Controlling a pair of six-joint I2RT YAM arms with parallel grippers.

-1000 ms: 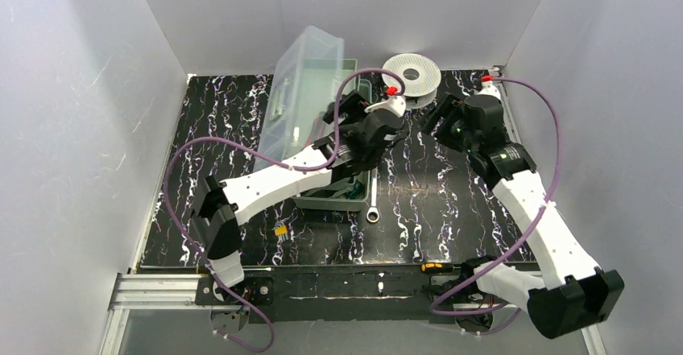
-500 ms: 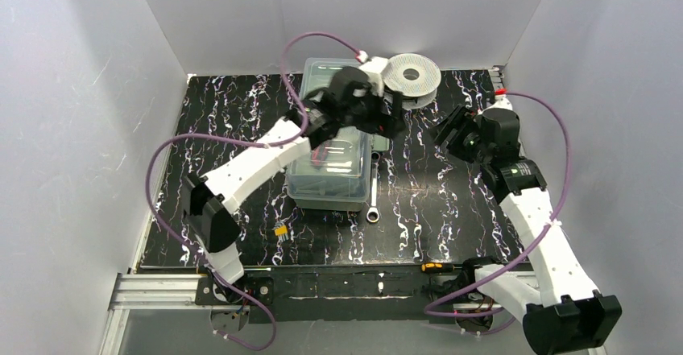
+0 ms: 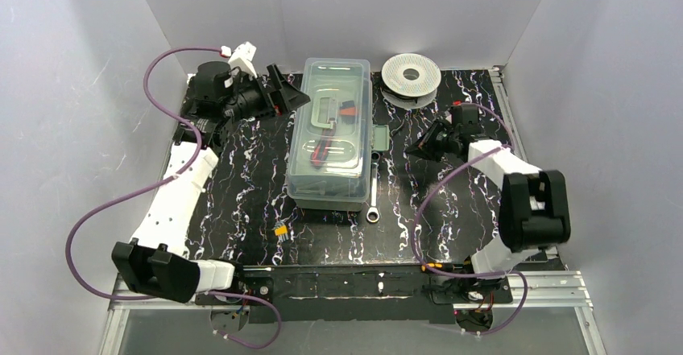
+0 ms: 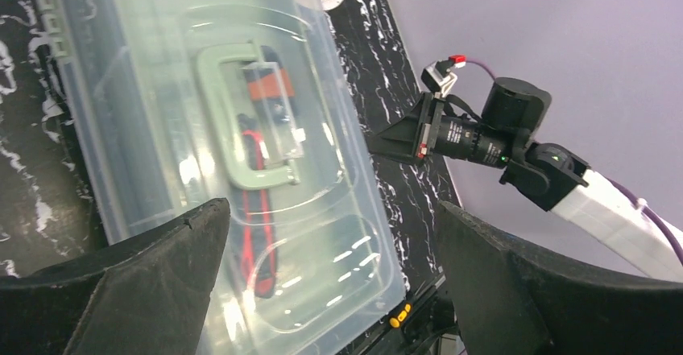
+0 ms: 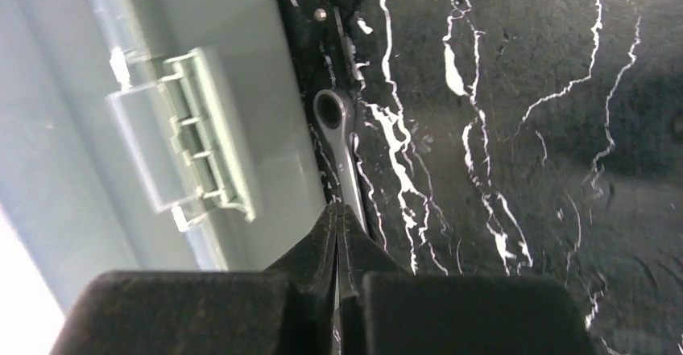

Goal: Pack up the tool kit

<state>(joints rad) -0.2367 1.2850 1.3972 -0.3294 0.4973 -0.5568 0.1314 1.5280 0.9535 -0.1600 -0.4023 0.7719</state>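
The clear tool box (image 3: 332,134) lies in the middle of the mat with its lid down. Red-handled tools (image 4: 256,210) show through the lid under the green handle (image 4: 242,113). My left gripper (image 3: 290,94) hovers open at the box's back left corner, holding nothing; in its wrist view the left gripper (image 4: 330,210) looks across the lid. My right gripper (image 3: 411,151) is shut and empty, right of the box's green latch (image 3: 380,139). In the right wrist view the right gripper (image 5: 338,210) points at a silver wrench (image 5: 342,138) lying on the mat beside the box wall and latch (image 5: 181,134).
The wrench (image 3: 373,196) lies along the box's right side. A white spool (image 3: 411,73) stands at the back. A small yellow connector (image 3: 281,231) sits in front of the box, and a yellow-handled item (image 3: 432,266) lies at the front rail. Grey walls enclose the mat.
The box lid has come down shut. My left arm swung from the box to the back left, jaws opening wider. My right gripper closed and dropped toward the latch side.
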